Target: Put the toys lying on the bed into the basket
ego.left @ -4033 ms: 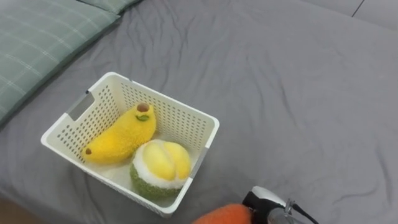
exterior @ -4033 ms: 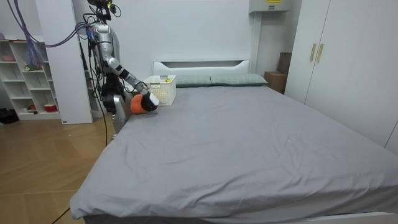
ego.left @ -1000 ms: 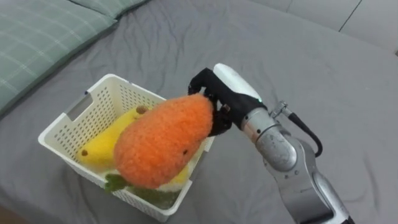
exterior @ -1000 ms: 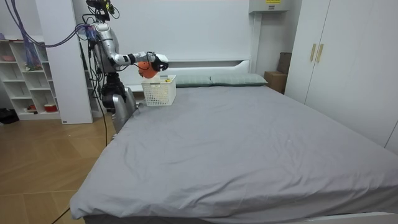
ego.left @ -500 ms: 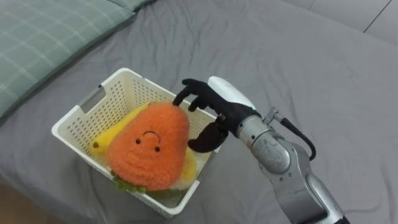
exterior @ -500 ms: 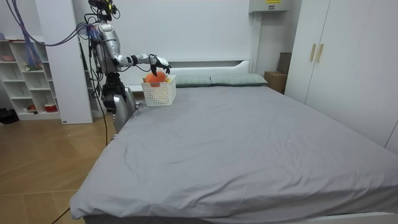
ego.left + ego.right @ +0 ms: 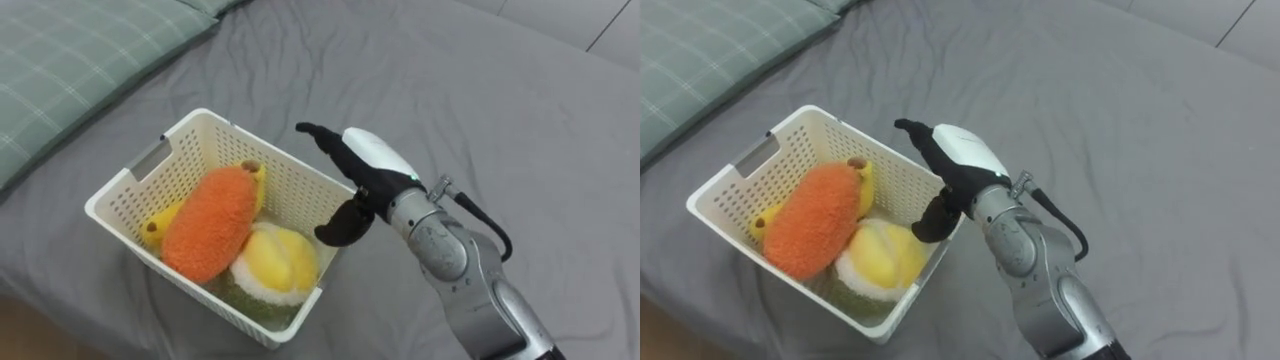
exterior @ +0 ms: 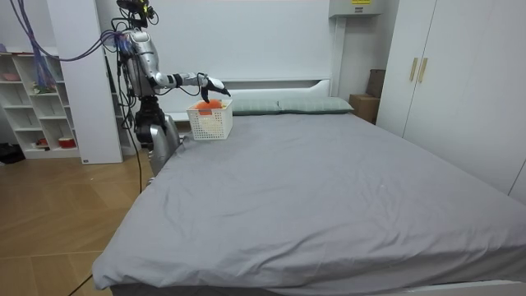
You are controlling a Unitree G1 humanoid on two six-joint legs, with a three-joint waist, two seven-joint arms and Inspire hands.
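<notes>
Hand check first: my right hand (image 7: 365, 172) hovers just above the right-hand rim of the white perforated plastic basket (image 7: 283, 182). Its fingers (image 7: 312, 131) are spread and nearly straight, the thumb hangs down over the inside of the basket, and it grips nothing.

The orange plush carrot-shaped toy (image 7: 207, 222) lies inside the basket, slanted from the near left towards the far wall. It rests on the yellow plush banana toy (image 7: 157, 226), whose ends show on either side of it. The round yellow-and-green plush durian toy (image 7: 275, 262) fills the near right corner and touches the orange toy.

Edges: the basket stands on the grey bed sheet (image 7: 480, 110) with its near corner close to the mattress edge, where I see a strip of wooden floor. The green checked pillow (image 7: 70, 70) lies to the basket's left, apart from it. To the right of my arm and beyond it, the sheet is open and only lightly creased.

In the room view I stand by the head of the bed at the room view's left. My arm is stretched over the basket (image 8: 209, 122), and the wide grey sheet runs towards the room view's right.
</notes>
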